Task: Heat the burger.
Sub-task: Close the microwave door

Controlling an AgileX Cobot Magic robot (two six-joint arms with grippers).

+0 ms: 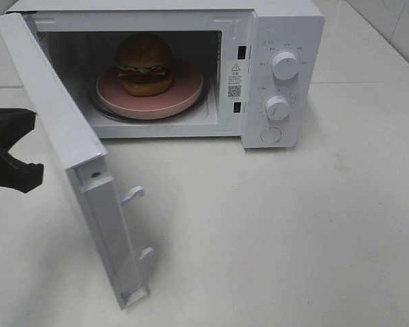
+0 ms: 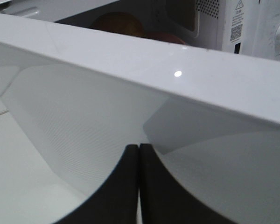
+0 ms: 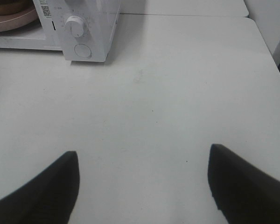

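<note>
While the door stands wide open, we judge the step in hand to be swinging it shut. At the far left, our left hand (image 2: 138, 154), fingers pressed together and holding nothing, sits close to the outer face of the door (image 1: 61, 136); whether it touches we cannot tell. We would push flat and steady near the free edge, so the two hooked latches (image 1: 133, 195) meet the slots (image 1: 240, 52) squarely. The door is smooth, glossy white with a fine-dotted window. Inside the boxy microwave (image 1: 286, 24), the burger (image 1: 144, 65), a domed golden bun over lettuce and dark layers, rests on the round pink plate (image 1: 187, 92). Further right come the upper knob (image 1: 285, 65), the lower knob (image 1: 277, 107) and a round button (image 1: 270, 135). Our right hand (image 3: 143, 151) hangs spread and empty over the pale, matte tabletop (image 1: 313, 238).
</note>
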